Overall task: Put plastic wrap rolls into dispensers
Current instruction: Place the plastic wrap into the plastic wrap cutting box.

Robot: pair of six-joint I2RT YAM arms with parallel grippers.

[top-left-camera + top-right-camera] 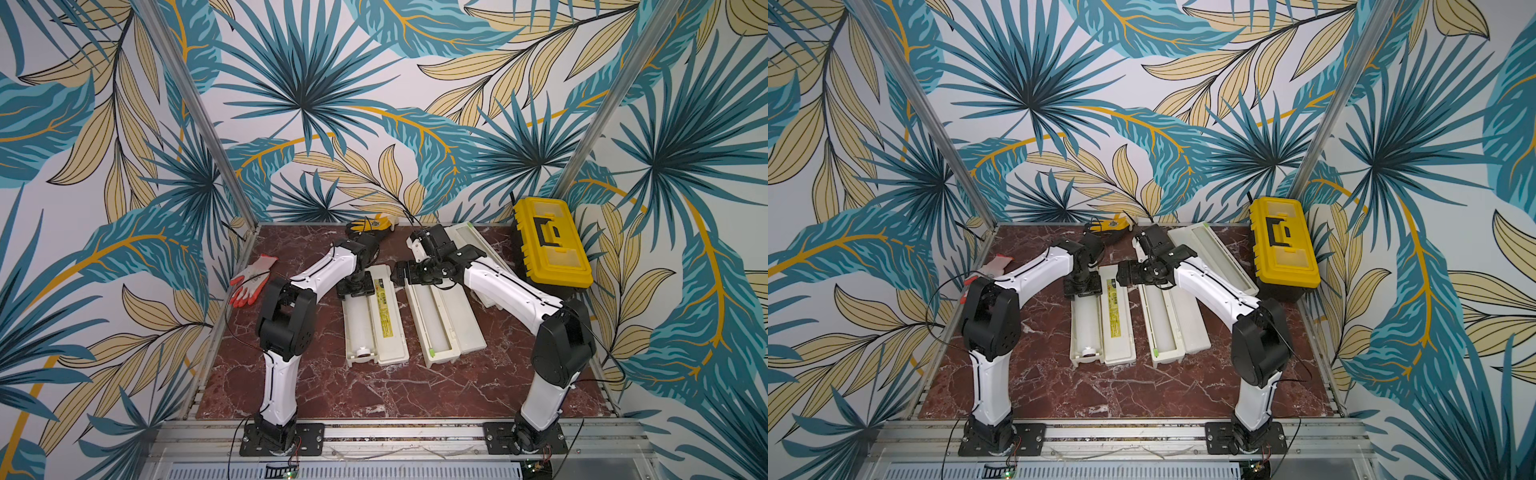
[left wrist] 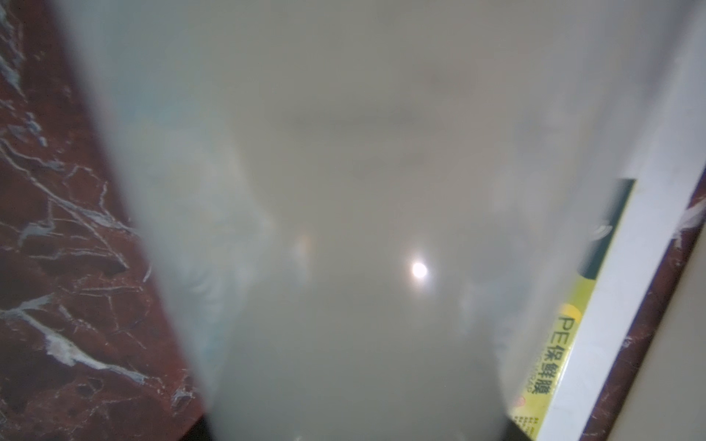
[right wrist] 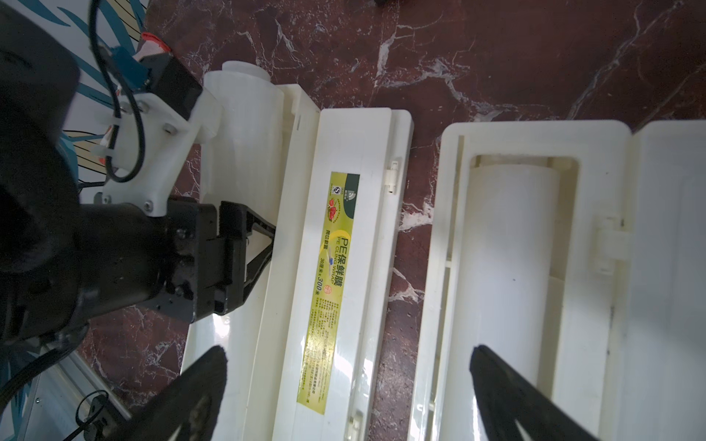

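Roll (image 1: 358,324), pinched by L tool (image 1: 354,289), should be eased level into dispenser (image 1: 394,345) w/o jamming; R tool (image 3: 345,355) is spread.

Yellow-and-black plastic toolbox (image 1: 552,245) on the red marble surface (image 1: 374,390), far right; orange-and-white knit glove (image 1: 251,279) far left; yellow-and-black glove (image 1: 372,224) at the back edge.

glossy cream plastic dispensers (image 3: 374,267), a smooth white roll (image 3: 248,114), polished red marbled tabletop (image 1: 332,395).
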